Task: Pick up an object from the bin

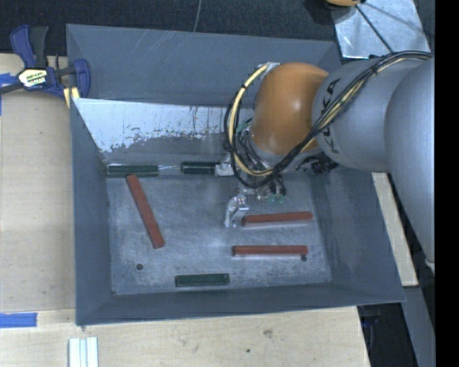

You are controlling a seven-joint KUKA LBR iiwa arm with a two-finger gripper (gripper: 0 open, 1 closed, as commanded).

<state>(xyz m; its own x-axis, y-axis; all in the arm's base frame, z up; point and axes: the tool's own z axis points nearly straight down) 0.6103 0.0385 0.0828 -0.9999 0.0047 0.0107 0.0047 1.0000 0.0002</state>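
My gripper [235, 211] hangs low over the bin floor, right of the middle, under the arm's wrist. Its tip sits at the left end of a red-brown flat stick [279, 218] that lies crosswise; whether they touch I cannot tell. A second red-brown stick [269, 251] lies parallel to it, a little nearer the front. Just behind the gripper, by the back wall, lies a short dark green stick [199, 168].
A third red-brown stick [145, 211] lies slanted on the left side of the floor. Another dark green stick [132, 170] rests at the back left, and one more [203, 280] lies along the front wall. The arm covers the bin's back right.
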